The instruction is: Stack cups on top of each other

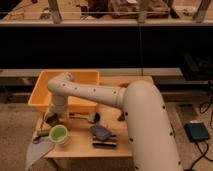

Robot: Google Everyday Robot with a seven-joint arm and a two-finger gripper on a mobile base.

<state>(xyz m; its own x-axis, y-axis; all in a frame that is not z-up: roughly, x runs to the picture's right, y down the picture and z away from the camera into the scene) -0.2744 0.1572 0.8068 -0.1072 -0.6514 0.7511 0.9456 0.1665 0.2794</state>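
The pale green cup (59, 134) stands upright near the front left of the wooden table (80, 146); its outer wall looks whitish. My gripper (51, 119) hangs at the end of the white arm (95, 95), just behind and left of that cup, low over the table in front of the yellow tub. A small grey round thing (94, 116), perhaps the dark grey cup, is at the gripper's fingers. I cannot make out a separate cream-white cup.
The big yellow tub (42, 92) fills the table's back left. A dark grey-blue flat object (100, 132) and a black object (105, 144) lie front middle. A green-handled item (42, 133) and a grey cloth (36, 152) are at the front left edge.
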